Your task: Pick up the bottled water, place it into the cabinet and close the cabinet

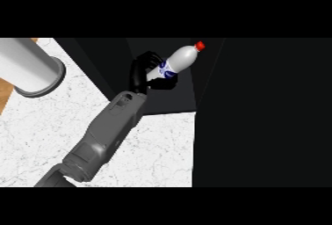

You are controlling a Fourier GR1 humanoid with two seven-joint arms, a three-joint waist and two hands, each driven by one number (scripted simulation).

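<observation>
Item: bottled water [176, 61], white with a blue label and a red cap, held in my hand [146, 70], fingers curled round its lower half; the bottle is tilted, cap pointing up and to the right, and is lifted clear of the worktop [39, 132]. Which hand this is I cannot say for certain; the forearm enters from the lower left, so I log it as the left. The other hand is not in view. Location: the bottle sits in front of the dark opening of the cabinet [168, 96], at or just inside its mouth; how deep it is I cannot tell. Also present: a pale grey cylinder [26, 66] on a round base, at the far left of the worktop, well apart from the bottle. Step in hand, as I judge it: carrying the bottle into the cabinet. Next move calls for bringing the bottle upright, setting it down inside, releasing it, drawing the arm clear, then shutting the cabinet.
</observation>
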